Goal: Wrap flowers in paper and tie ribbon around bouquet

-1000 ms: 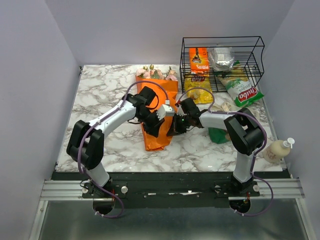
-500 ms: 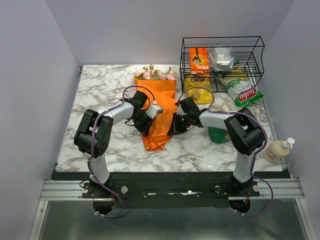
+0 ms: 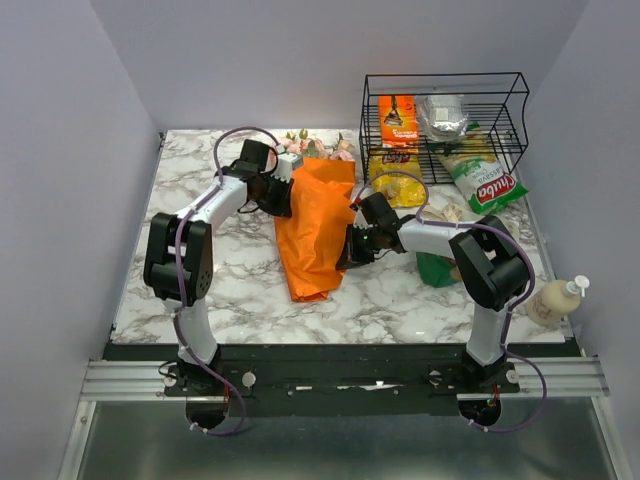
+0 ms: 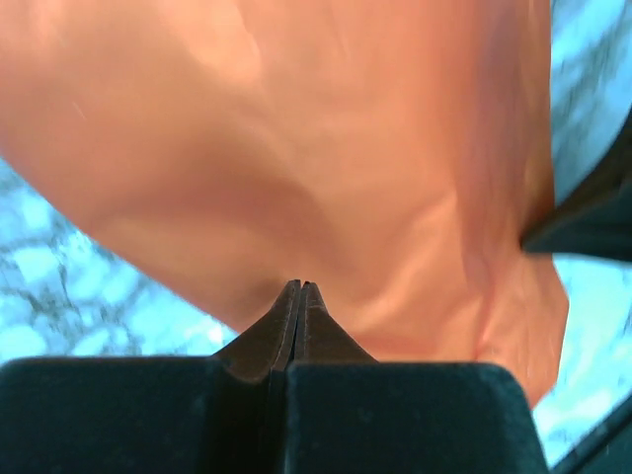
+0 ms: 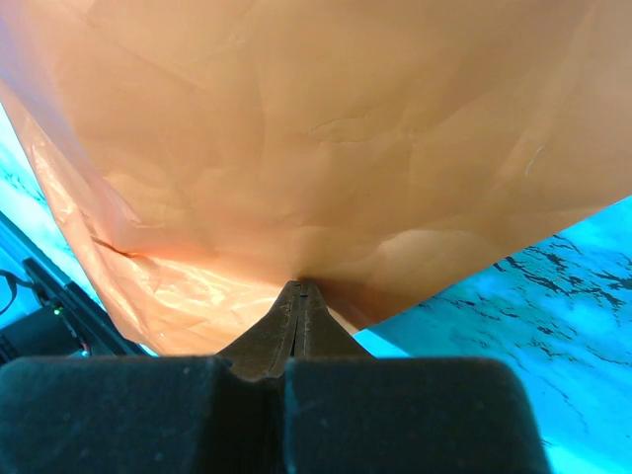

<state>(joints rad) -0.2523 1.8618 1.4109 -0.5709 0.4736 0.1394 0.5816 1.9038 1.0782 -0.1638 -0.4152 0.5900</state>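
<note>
Noticing a big shift from a second ago: left gripper (image 3: 284,197) hauled off the middle of the large bright orange sheet of thin crinkled paper (image 3: 315,225) and up to its far-left edge, with the sheet spread wider now. No change at the right gripper (image 3: 350,254), parked on the right edge, lower down.

Going by size: white-and-grey marbled table (image 3: 200,170) boxed in by plain grey walls, with a black wire basket of snack packets (image 3: 445,125) at the far right. Then the paper itself, lying mid-table, long axis running far-to-near, with a small bunch of pale pink and cream roses (image 3: 312,147) poking out at the far end, just beside the left gripper. Both grippers clenched shut at opposite edges of the paper, the left one up off the marble, the right one down close to it. Probably calling for folding one edge across the stems next, with the left gripper nearer the blooms.
</note>
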